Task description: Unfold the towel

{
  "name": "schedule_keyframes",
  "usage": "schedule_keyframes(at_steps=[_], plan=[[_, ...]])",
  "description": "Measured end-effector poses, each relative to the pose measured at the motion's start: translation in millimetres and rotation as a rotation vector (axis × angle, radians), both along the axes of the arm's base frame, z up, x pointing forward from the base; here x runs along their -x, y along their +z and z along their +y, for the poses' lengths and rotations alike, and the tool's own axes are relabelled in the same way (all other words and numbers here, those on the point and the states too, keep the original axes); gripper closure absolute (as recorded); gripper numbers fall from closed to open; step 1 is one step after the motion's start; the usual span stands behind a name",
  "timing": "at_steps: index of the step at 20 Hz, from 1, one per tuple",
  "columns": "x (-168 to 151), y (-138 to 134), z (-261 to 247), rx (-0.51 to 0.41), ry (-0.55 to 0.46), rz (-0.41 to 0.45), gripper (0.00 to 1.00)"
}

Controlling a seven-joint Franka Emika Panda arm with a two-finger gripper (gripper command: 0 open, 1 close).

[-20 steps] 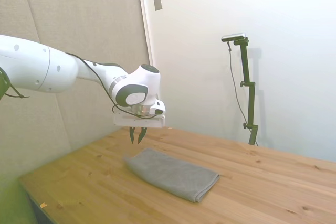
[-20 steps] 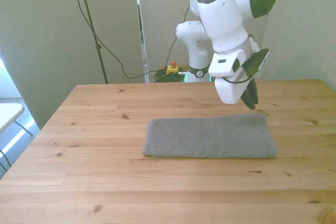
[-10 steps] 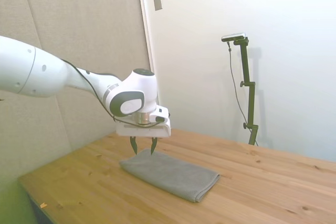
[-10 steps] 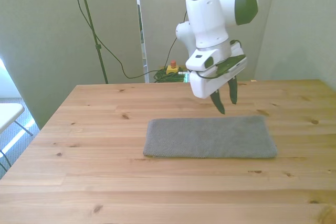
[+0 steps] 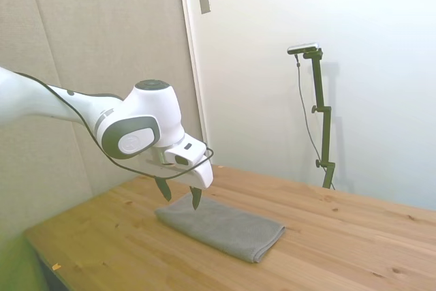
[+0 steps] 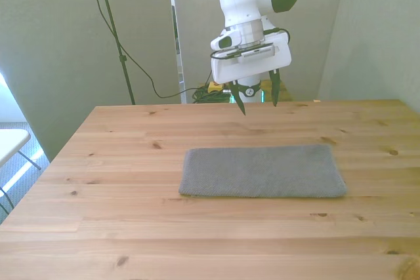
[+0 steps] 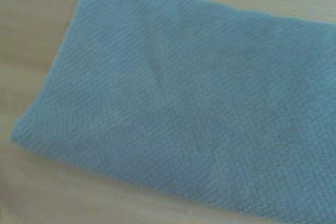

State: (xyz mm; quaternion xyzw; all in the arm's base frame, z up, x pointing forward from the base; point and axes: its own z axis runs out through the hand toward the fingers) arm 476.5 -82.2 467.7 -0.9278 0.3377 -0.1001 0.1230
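The grey towel (image 6: pixel 262 171) lies flat on the wooden table (image 6: pixel 131 227) as a long folded rectangle. The side view shows the towel (image 5: pixel 225 226) in the middle of the tabletop. My gripper (image 6: pixel 257 99) hangs open in the air above the table, behind the towel's far edge in the front view, touching nothing. In the side view the gripper (image 5: pixel 179 195) hovers over the towel's left end. The wrist view is filled by the towel (image 7: pixel 189 103), with two corners and three edges showing against the wood.
Bare wood surrounds the towel on all sides. A wall (image 5: pixel 354 66) runs along the table's far edge in the side view. Cables and a small yellow box (image 6: pixel 214 85) lie on the floor behind the table.
The gripper opened from nearly shut, rose, and swung toward the front view's left, from near the towel's right end to above its far edge. The towel has not moved.
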Motion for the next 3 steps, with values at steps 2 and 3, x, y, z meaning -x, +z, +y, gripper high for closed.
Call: schedule_keyframes(at_steps=[2, 3], plan=[[-4.6, 0.1, 3.3, 0.015, -0.094, -0.008, 0.0], [-6.2, -1.2, 8.2, 0.028, -0.14, -0.008, 0.0]])
